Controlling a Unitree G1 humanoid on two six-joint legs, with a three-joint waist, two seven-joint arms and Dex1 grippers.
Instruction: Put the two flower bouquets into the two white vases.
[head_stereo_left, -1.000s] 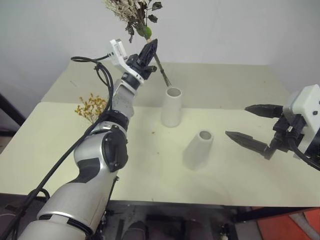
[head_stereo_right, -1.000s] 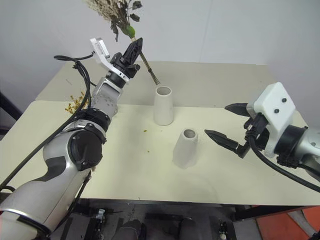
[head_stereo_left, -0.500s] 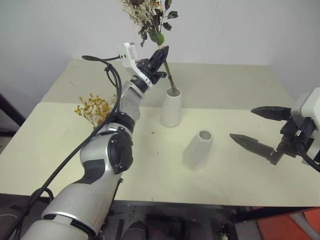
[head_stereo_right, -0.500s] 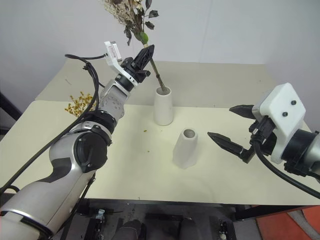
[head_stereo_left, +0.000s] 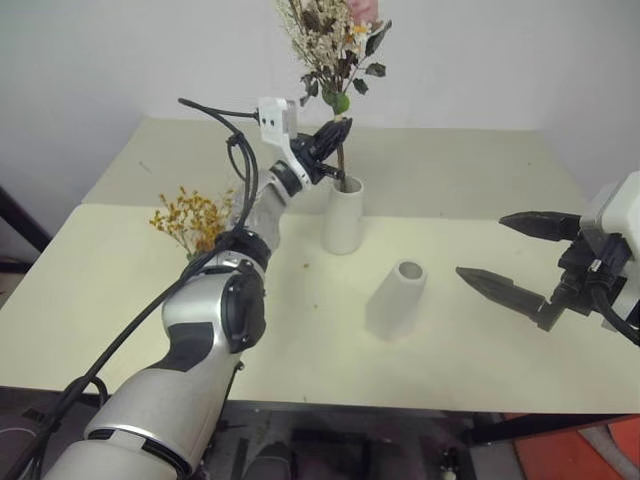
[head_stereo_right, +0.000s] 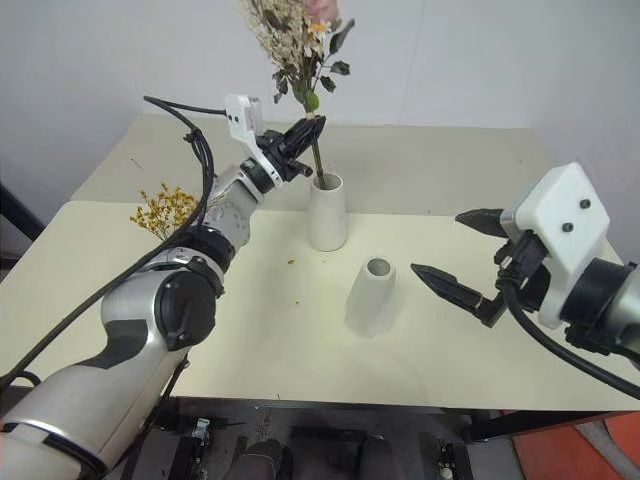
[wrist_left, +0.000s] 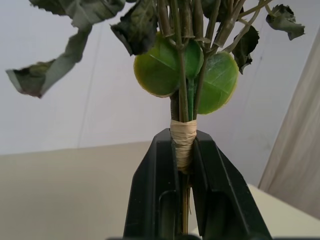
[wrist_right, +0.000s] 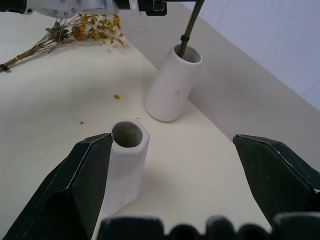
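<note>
Nearest the camera, the right gripper (head_stereo_left: 520, 262) is held above the front right part of the cream table (head_stereo_left: 120, 300), its two black fingers spread wide with nothing between them. Just beside it, toward the table's middle, the nearer white vase (head_stereo_left: 397, 298) is seen standing upright with its round mouth empty. A few small orange crumbs (wrist_right: 116, 96) are scattered on the tabletop between the two vases. Further back, the second white vase (head_stereo_left: 342, 215) stands upright, and the brown stems of the pink rose bouquet (head_stereo_left: 335, 45) are seen entering its mouth. The stems are clamped just above the vase rim by the left gripper (head_stereo_left: 338, 135), whose fingers (wrist_left: 150, 190) are closed on the taped binding of the bunch below two round green leaves; the blossoms, pale sprigs and dark leaves rise above it against the wall. To the left, well apart from both vases, the yellow-orange bouquet (head_stereo_left: 188, 215) lies flat on the table.
</note>
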